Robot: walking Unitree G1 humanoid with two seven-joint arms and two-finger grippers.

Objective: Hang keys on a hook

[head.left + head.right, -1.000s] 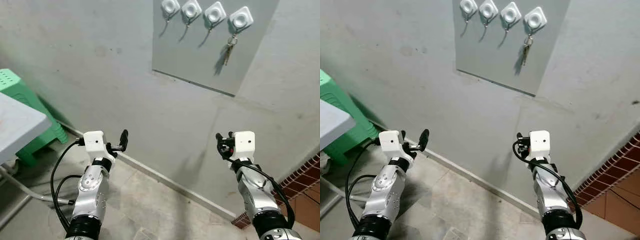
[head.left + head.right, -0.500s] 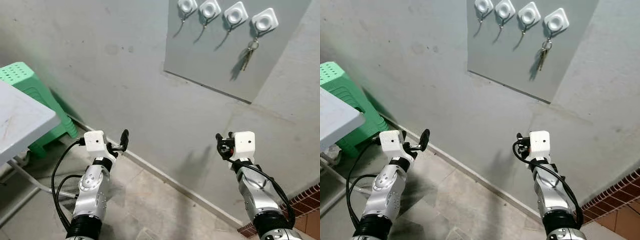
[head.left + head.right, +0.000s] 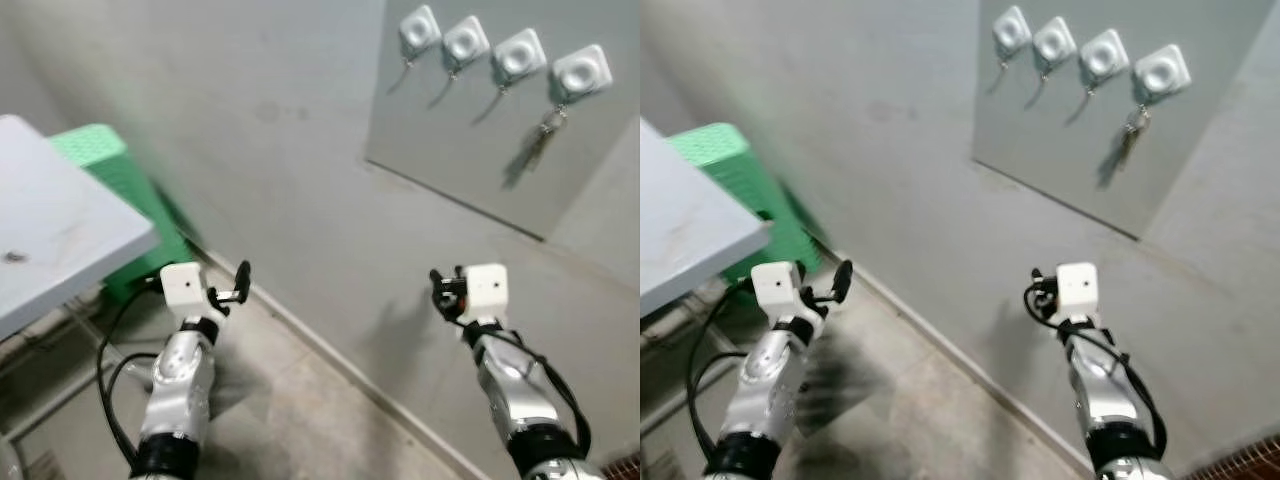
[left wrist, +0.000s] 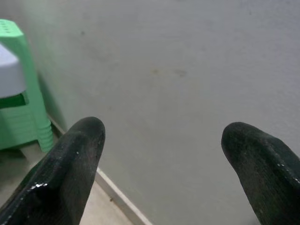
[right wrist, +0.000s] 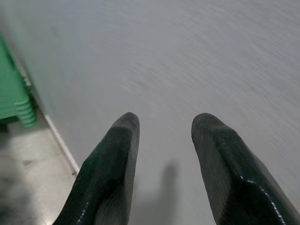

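Four white square hooks [image 3: 500,47] sit in a row on a grey panel [image 3: 470,150] fixed to the bare grey plaster wall [image 3: 250,130]. A small bunch of metal keys [image 3: 545,128] hangs from the rightmost hook. Low before the wall, the left gripper [image 4: 164,154] has its fingers spread wide and empty; the right gripper [image 5: 164,140] is parted, holding nothing. A green plastic stool [image 3: 125,200] stands behind a pale grey tabletop [image 3: 50,230] on the tiled floor [image 3: 290,410].
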